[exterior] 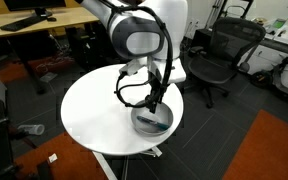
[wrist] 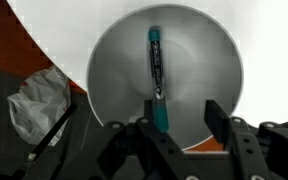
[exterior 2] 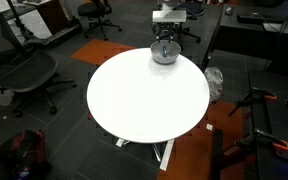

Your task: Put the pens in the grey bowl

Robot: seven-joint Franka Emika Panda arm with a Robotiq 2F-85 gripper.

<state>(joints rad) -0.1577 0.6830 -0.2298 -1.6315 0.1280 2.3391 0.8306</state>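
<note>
Inside grey bowl [wrist: 199, 70] | pen [wrist: 156, 65] flat, txt unreadable | gripper [wrist: 179, 116] jaws apart

No text reads legibly for you in any view; the pen [wrist: 156, 70] barrel possibly carries print, too blurred to read.

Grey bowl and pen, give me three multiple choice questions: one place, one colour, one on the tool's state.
1. Where does the pen lie? A on a chair. B inside the grey bowl. C on the floor.
2. What colour is the table? A black. B orange. C white.
3. How is the tool? A open. B shut on the pen. C shut on the bowl's rim.
Answers: 1 B, the wrist view shows it on the bowl's bottom. 2 C, white in both exterior views. 3 A, its fingers stand wide apart.
</note>
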